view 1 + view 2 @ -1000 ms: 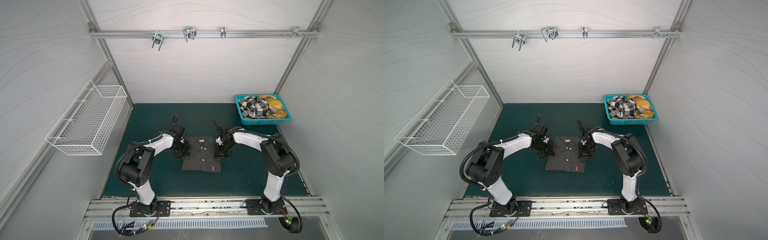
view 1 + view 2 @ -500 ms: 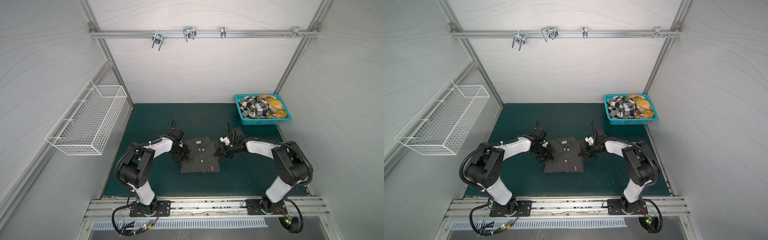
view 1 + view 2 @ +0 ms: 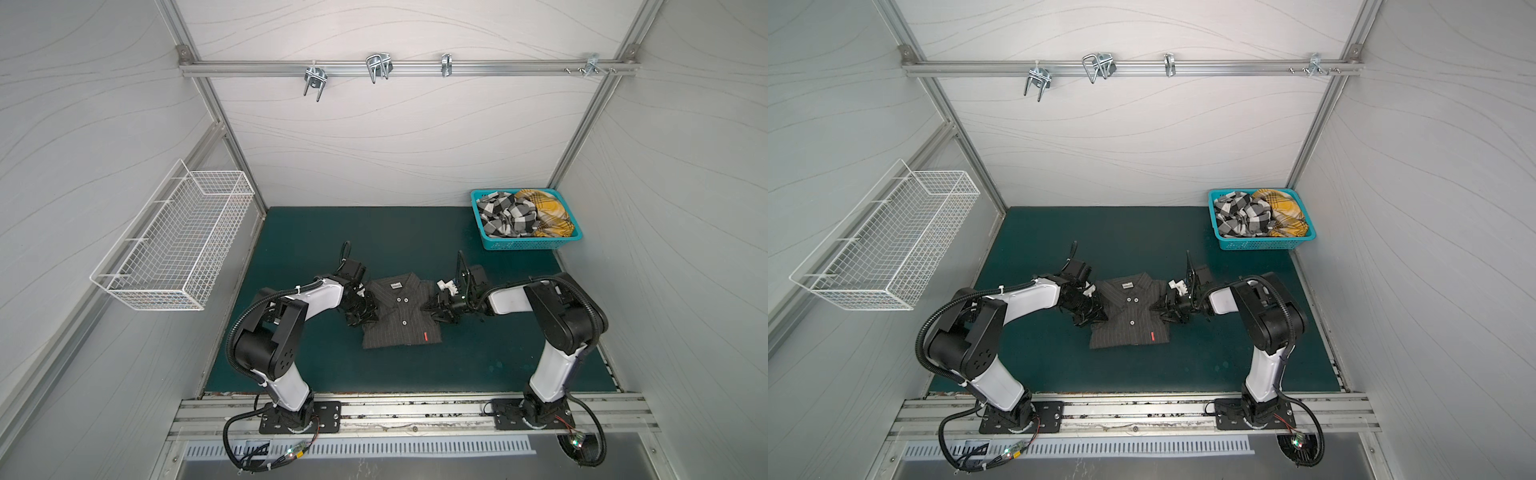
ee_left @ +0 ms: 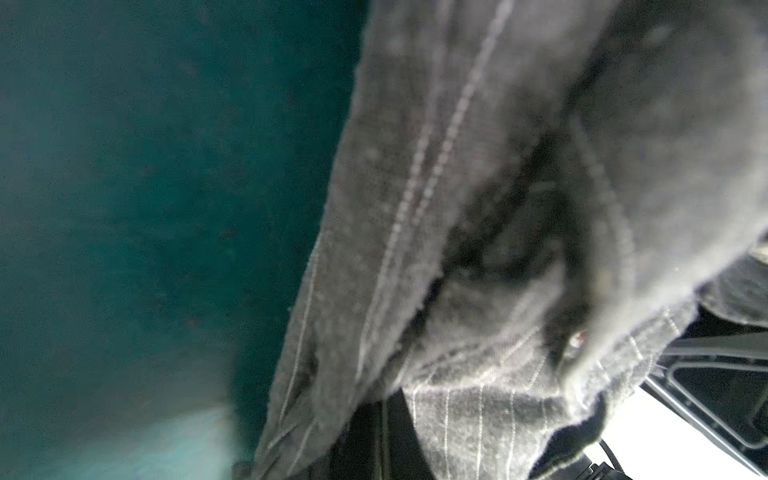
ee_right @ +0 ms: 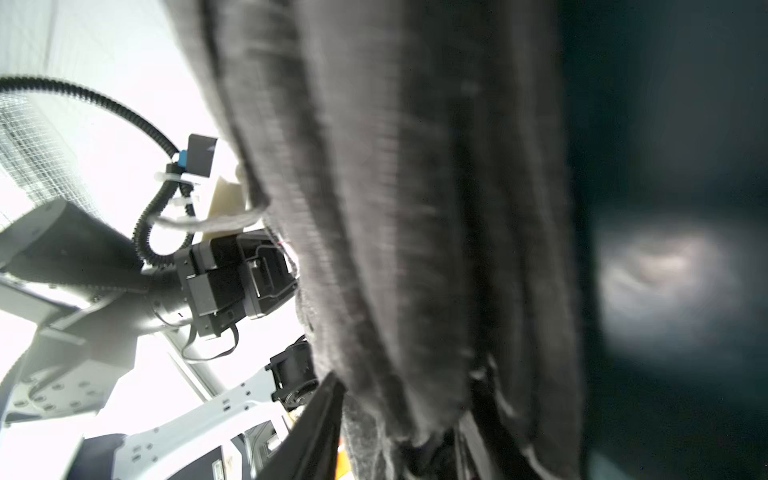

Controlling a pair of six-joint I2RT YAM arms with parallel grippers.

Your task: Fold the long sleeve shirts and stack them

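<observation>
Your left gripper (image 3: 366, 315) is sitting shut tight on one side edge of the charcoal grey shirt (image 3: 401, 318). In the left wrist view the pinstriped cloth is filling most of the picture and running down into the fingers. Your right gripper (image 3: 430, 311) is pressing in at the opposite edge, so in both top views the shirt is lying directly between your two tools, touching each. It is lying folded into a compact rectangle on the green mat (image 3: 415, 365), collar pointing away from the arm bases and button placket facing up.

I cannot tell how the right jaws are standing: the right wrist view is showing blurred grey folds bunching close against the fingers, but not whether they are pinching the cloth or standing apart from it.

The black-and-white checked shirt (image 3: 505, 216) and the mustard-yellow plaid shirt (image 3: 548, 212) are lying crumpled together in the teal basket (image 3: 523, 245), well beyond your right gripper, behind it and toward the back corner.
</observation>
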